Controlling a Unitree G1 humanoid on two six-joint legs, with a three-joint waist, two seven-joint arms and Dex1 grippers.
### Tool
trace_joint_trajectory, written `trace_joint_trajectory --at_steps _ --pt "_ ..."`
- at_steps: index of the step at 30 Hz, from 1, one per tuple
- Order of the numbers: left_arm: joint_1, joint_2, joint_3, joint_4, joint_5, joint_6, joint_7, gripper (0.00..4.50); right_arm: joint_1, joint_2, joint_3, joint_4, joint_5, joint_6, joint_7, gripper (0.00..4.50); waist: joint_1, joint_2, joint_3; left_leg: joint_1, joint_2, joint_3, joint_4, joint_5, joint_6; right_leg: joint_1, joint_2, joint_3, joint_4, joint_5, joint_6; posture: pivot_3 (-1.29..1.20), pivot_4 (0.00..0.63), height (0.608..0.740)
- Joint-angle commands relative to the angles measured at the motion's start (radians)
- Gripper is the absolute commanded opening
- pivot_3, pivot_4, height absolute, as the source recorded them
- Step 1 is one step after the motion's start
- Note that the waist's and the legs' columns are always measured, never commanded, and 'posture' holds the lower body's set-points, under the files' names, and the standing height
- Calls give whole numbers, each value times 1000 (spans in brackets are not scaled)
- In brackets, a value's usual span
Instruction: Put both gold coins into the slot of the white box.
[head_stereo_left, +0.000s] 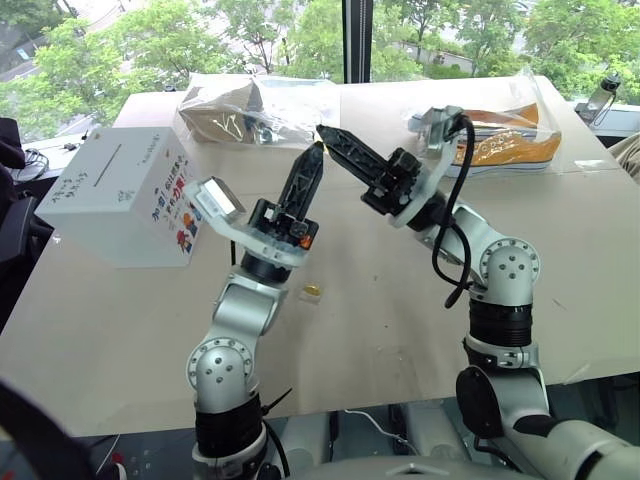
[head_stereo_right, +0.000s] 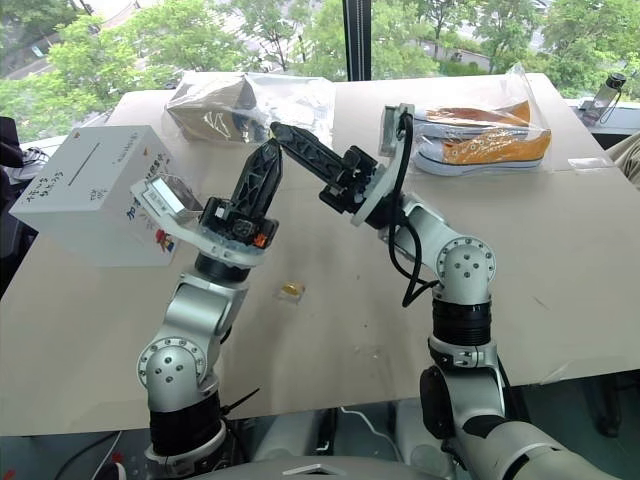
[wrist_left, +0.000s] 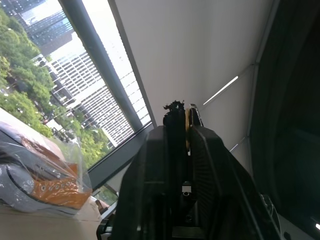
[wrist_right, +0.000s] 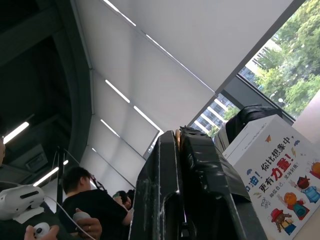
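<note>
One gold coin (head_stereo_left: 312, 291) lies on the beige table (head_stereo_left: 380, 320), just to the right of my left arm. Both grippers are raised above the table with their tips meeting. My left gripper (head_stereo_left: 317, 150) points up and is shut; a thin gold edge of the other gold coin (wrist_left: 187, 120) shows between its fingers in the left wrist view. Pointing left, my right gripper (head_stereo_left: 323, 131) is also shut, with a gold glint at its tips (wrist_right: 176, 132). The white box (head_stereo_left: 120, 195) stands at the table's left edge, its dark slot (head_stereo_left: 100, 165) on the top face.
At the back right lie orange-yellow sneakers in a clear bag (head_stereo_left: 500, 140). A clear plastic bag with brown contents (head_stereo_left: 240, 110) lies at the back middle. A seated person (wrist_right: 90, 210) shows in the right wrist view. Windows stand behind the table.
</note>
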Motion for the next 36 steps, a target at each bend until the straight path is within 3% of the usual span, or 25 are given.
trace_joint_trajectory --at_steps 1,10,13,17,22,26,30,36 --pt "3 5 -17 -27 -15 -4 -7 23 -9 5 23 -39 17 -9 24 0 -1 0 0 0 0 0 0 0 0 0 0 0 0 0 0 0 150 740" --pt "-1 12 -24 -31 -22 -11 -23 23 8 -7 53 -45 -8 -6 46 0 0 0 0 0 0 0 0 0 0 0 0 0 -1 0 0 0 150 740" --pt "1 12 -19 -28 -22 -18 -24 0 7 0 45 -38 -3 -17 45 960 -1 0 0 0 0 0 0 0 0 0 0 0 -1 0 0 0 150 740" --pt "4 18 -7 -32 -15 -30 -23 0 -4 18 15 -12 -8 -53 -19 2808 0 0 0 0 0 0 -1 0 0 0 0 0 -1 0 0 0 150 740" --pt "-9 72 59 -59 17 -63 12 0 4 1 -14 -7 -23 -90 -27 2808 1 0 0 0 0 0 -1 0 0 0 0 0 -1 0 0 0 150 740" --pt "-51 177 145 -87 27 -73 109 0 14 -88 -2 -19 -89 -95 58 2808 1 0 1 0 1 -1 -1 0 0 0 0 0 -2 0 0 0 150 740" --pt "-197 502 233 -59 120 85 364 0 -46 -316 138 -8 -362 -194 339 2808 4 -2 4 -1 0 -2 -2 0 0 0 0 -2 -2 0 0 0 150 740" --pt "-277 847 325 34 184 303 534 0 -142 -425 249 77 -628 -437 622 2808 -17 -8 11 -1 0 -1 -5 0 0 -4 0 0 -1 -1 2 0 150 740"
